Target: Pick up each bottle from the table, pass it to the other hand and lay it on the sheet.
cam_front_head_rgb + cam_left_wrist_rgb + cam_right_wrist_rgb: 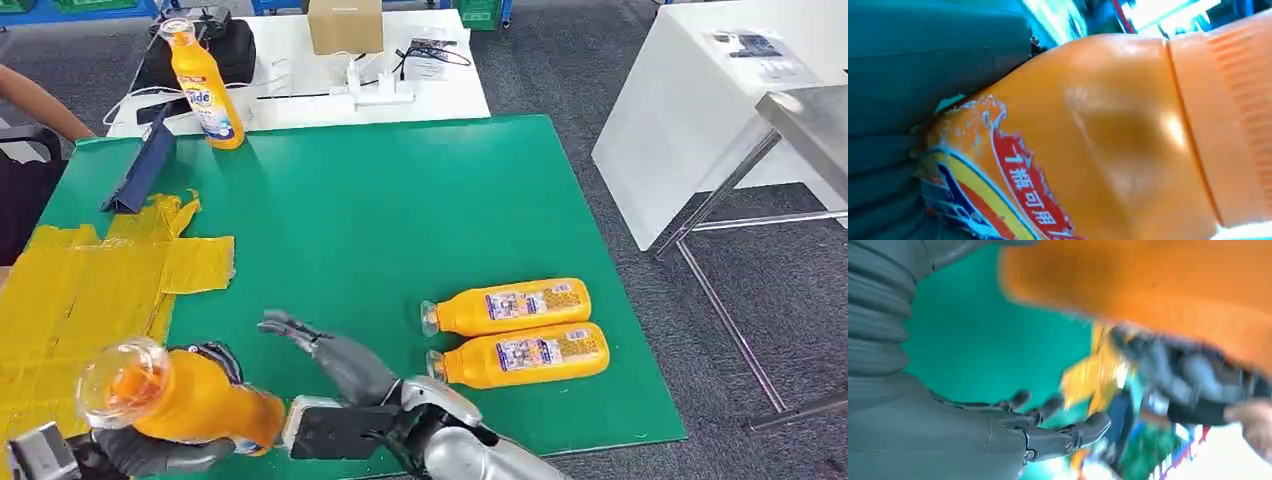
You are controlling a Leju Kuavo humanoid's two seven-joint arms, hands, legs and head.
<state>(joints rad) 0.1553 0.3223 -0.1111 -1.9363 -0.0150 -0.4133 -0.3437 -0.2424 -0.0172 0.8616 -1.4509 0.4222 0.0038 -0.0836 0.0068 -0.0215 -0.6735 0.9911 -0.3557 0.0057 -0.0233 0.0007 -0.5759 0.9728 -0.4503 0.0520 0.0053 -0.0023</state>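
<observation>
An orange bottle (180, 398) is gripped by the left hand (150, 452) at the lower left of the frame, its clear cap end tipped up toward the camera, with the yellow sheet (90, 290) lying just beyond it. The right hand (320, 355), fingers spread and holding nothing, is seen just beside the bottle's base. Two more bottles (515, 330) lie side by side on the green desk (380, 210), lower right; a fourth (205, 85) stands upper left.

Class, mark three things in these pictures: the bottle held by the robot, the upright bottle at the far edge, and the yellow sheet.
held bottle (195, 400), head view, on its orange body.
upright bottle (205, 90), head view, on its label.
yellow sheet (80, 290), head view, on bare yellow surface.
</observation>
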